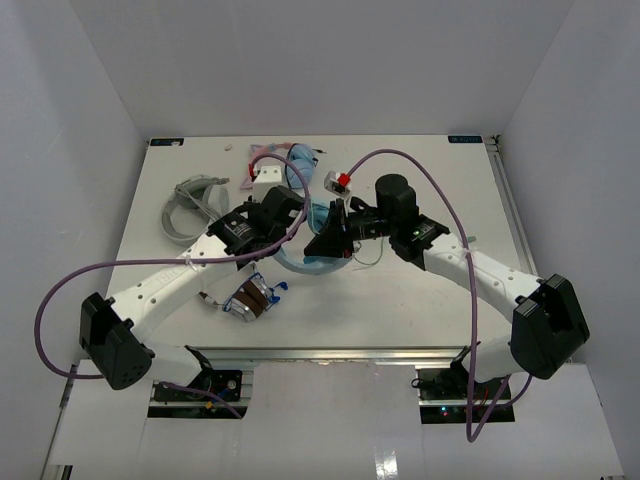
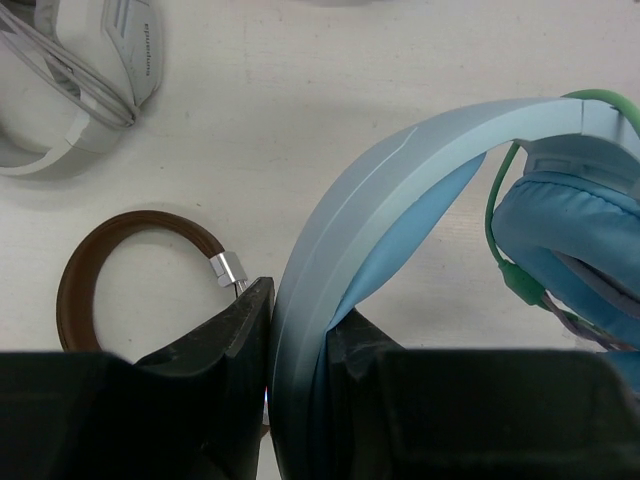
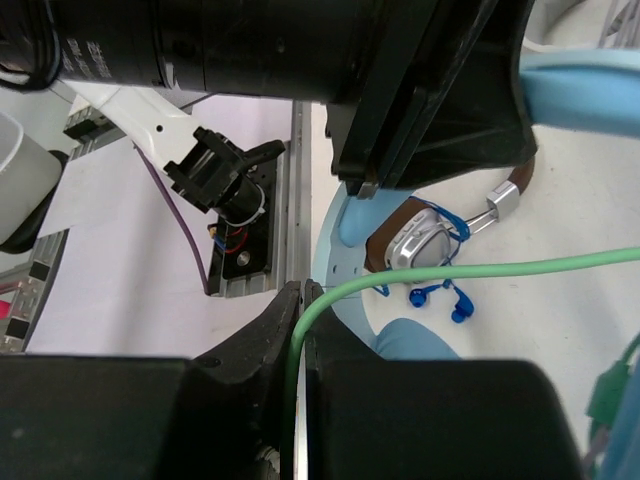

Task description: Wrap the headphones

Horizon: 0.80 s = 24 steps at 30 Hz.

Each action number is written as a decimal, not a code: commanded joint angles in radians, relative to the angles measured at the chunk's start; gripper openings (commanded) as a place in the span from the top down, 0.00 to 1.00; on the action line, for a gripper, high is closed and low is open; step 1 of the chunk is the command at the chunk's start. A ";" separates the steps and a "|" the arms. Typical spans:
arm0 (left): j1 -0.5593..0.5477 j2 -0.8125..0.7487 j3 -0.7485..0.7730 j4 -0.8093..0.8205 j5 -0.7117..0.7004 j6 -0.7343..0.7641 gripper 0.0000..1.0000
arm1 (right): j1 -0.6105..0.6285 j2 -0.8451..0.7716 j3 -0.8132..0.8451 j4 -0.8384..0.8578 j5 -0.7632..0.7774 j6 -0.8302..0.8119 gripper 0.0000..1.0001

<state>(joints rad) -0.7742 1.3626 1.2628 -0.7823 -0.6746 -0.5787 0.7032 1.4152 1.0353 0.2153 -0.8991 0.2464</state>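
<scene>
Here the left tool clamps the pale blue headphones by their band; right tool pinches the green cable.

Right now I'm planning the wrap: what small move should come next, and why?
Probably the right gripper should carry the green cable around the light blue headband: it pinches the cable, and the left gripper clamps the headband.

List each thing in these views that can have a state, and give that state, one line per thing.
left gripper, shut on the headband of the light blue headphones
right gripper, shut on the green cable
green cable, drawn out in a long span from the right gripper
grey headphones, lying flat, untouched
brown-banded headphones, lying flat, untouched
</scene>
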 commanded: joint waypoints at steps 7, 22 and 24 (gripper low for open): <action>0.023 -0.126 0.090 0.035 -0.149 -0.142 1.00 | 0.041 -0.053 -0.104 0.196 -0.038 0.083 0.88; 0.035 -0.178 0.083 0.032 -0.189 -0.313 1.00 | 0.140 -0.153 -0.250 0.286 0.086 0.103 0.90; 0.036 -0.185 0.087 0.030 -0.195 -0.330 1.00 | 0.156 -0.151 -0.276 0.341 0.085 0.118 0.90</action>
<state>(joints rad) -0.7609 1.2198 1.2915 -0.8354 -0.7792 -0.8001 0.8195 1.2888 0.8172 0.4423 -0.7734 0.3271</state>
